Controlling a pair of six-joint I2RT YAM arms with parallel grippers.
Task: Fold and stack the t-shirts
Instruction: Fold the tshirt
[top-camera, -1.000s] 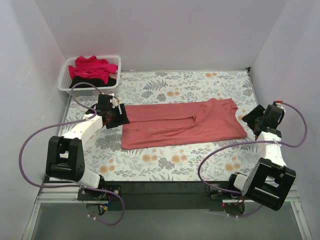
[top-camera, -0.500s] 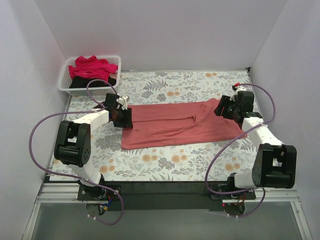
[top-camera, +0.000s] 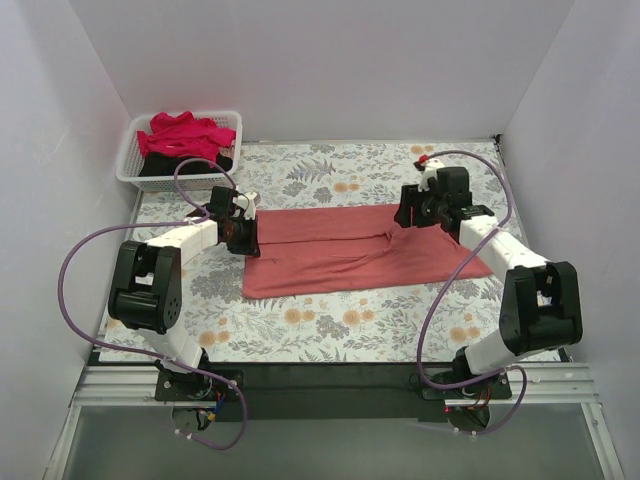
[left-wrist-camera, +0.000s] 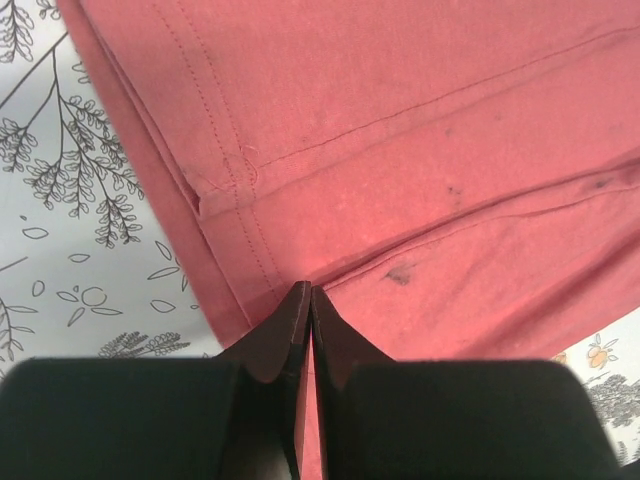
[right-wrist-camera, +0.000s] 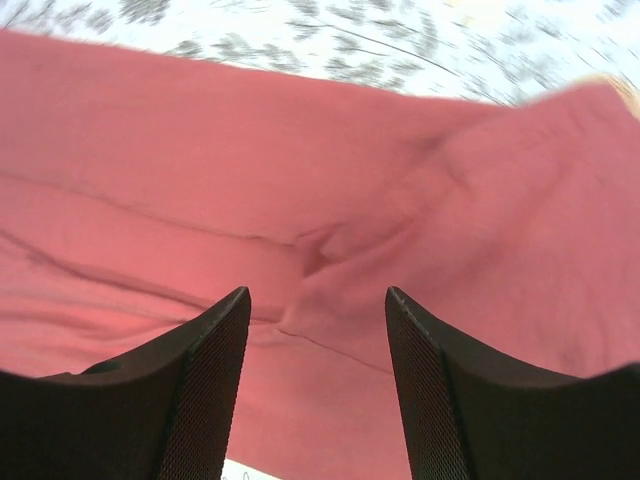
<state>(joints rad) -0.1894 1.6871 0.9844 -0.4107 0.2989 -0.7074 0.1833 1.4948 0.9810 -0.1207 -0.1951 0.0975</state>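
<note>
Pinching coral-red t-shirt (top-camera: 340, 250) w/ left fingers (left-wrist-camera: 285, 335), right fingers (right-wrist-camera: 205, 380) apart above it

The t-shirt (top-camera: 340, 252) lies mid-way across the table (top-camera: 330, 330), left gripper (top-camera: 250, 238) at its 9 o'clock edge, right gripper (top-camera: 406, 216) over its 2 o'clock end, the basket (top-camera: 128, 168) (other t-shirts (top-camera: 185, 135) heaped inside) at the 10 o'clock corner.

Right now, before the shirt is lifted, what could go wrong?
The left jaws are shut on the edge of the coral t-shirt, perhaps on one layer only; the fold may open when lifted.
The right jaws stand open above the crumpled part, holding nothing; a lift by the left alone could drag the shirt askew.
</note>
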